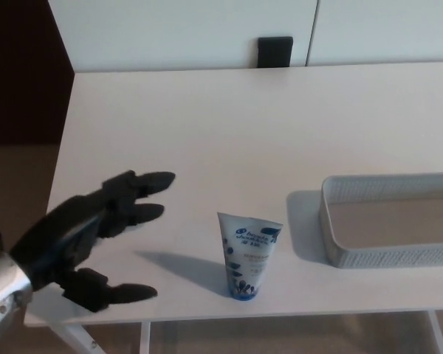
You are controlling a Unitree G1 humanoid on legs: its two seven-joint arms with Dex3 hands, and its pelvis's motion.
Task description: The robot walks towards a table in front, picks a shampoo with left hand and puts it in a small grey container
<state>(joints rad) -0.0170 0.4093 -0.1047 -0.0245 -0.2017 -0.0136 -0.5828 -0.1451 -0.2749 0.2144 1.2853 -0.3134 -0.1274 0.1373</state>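
Note:
A white shampoo tube [247, 255] with blue print stands upright on its cap near the front edge of the white table [229, 125]. My left hand [107, 236] hovers to the left of the tube, open, with fingers and thumb spread and pointing toward it, a clear gap between them. The small grey container [340, 243], a mesh-walled tray, sits to the right of the tube and runs off the picture's right edge. It looks empty. My right hand does not show.
A black object [275, 51] stands at the table's far edge against a white wall. The table's left edge borders a dark floor area. White table legs show below the front edge.

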